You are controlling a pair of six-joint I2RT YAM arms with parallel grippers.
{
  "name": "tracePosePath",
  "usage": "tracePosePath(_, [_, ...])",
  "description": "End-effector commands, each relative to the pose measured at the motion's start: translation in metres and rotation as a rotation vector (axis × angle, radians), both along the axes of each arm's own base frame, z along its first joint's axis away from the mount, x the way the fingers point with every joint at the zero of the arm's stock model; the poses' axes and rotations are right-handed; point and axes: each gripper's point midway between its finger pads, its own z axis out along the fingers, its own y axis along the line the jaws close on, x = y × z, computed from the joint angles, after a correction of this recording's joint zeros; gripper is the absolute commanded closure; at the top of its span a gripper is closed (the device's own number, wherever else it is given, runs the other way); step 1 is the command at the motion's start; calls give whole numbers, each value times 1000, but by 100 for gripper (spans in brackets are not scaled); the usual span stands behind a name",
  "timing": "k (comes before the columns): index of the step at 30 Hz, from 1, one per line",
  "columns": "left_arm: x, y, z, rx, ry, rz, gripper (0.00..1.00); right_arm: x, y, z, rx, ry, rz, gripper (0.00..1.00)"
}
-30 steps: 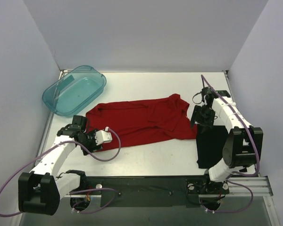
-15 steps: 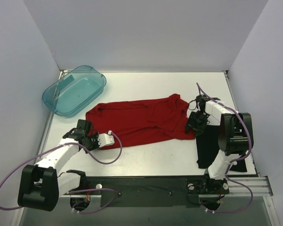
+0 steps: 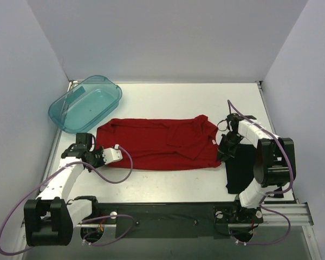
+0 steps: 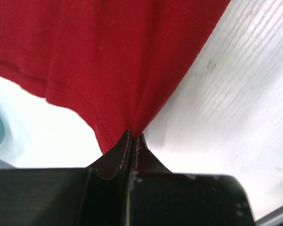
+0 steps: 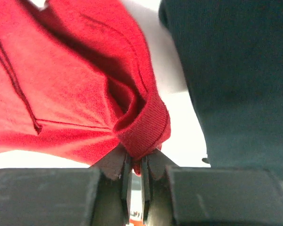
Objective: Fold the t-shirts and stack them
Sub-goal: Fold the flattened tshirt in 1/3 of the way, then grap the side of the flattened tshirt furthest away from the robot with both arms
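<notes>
White table (image 3: 173,100), white walls on three sides. Red t-shirt (image 3: 157,145) lies spread mid-table, long side running left-right. Left gripper (image 4: 133,138) is clamped on the shirt's left edge, fingers closed with cloth pinched between them, fabric fanning out from the tips. Right gripper (image 5: 136,159) pinches a bunched fold at the shirt's right end, fingers nearly together with cloth between. Black t-shirt (image 3: 242,168) lies folded at near right, just beside the red one's right edge. Teal tub (image 3: 85,103) sits at far left, near the red shirt's far-left corner
</notes>
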Motion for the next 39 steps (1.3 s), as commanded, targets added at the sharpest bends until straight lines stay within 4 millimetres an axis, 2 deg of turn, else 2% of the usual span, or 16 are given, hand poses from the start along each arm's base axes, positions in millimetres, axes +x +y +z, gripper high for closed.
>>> tracePosePath(1, [-15, 17, 22, 65, 69, -76, 100, -59, 6, 29, 39, 142, 42, 100])
tracePosePath(9, [-68, 3, 23, -11, 275, -166, 100, -118, 14, 40, 42, 274, 37, 100])
tracePosePath(15, [-83, -4, 24, -45, 323, -215, 100, -145, 13, 38, 34, 363, 51, 100])
tracePosePath(16, [-83, -5, 25, -48, 318, -223, 100, -147, 12, 37, 30, 370, 56, 96])
tracePosePath(17, [-84, -6, 25, -50, 321, -233, 96, -150, 10, 35, 19, 379, 61, 86])
tracePosePath(18, [-85, -10, 25, -64, 324, -246, 80, -151, 7, 34, 6, 384, 61, 72])
tracePosePath(19, [-83, -12, 27, -73, 316, -239, 49, -149, 2, 33, -22, 378, 65, 70])
tracePosePath(20, [-81, -14, 29, -83, 309, -244, 38, -146, -1, 33, -32, 370, 59, 68])
tracePosePath(21, [-82, -17, 31, -92, 311, -248, 15, -136, -3, 37, -44, 331, 57, 68])
tracePosePath(24, [-58, -20, 48, -110, 233, -197, 14, -97, -2, 56, -61, 170, 70, 66])
tracePosePath(25, [-41, -22, 54, -132, 182, -137, 14, -91, 1, 62, -70, 136, 96, 66])
tracePosePath(28, [12, -30, 85, -192, 25, -48, 14, -43, 9, 88, -103, -30, 202, 62])
tracePosePath(30, [37, -41, 93, -261, 25, -26, 15, -16, 22, 94, -89, -104, 267, 60])
tracePosePath(34, [85, -56, 104, -369, 5, 34, 27, 24, 41, 81, -62, -134, 318, 60])
tracePosePath(35, [89, -69, 105, -368, 14, 2, 29, 32, 44, 77, -58, -146, 319, 62])
tracePosePath(39, [123, -74, 84, -288, 27, 180, 32, 52, 56, 52, -45, -117, 304, 62])
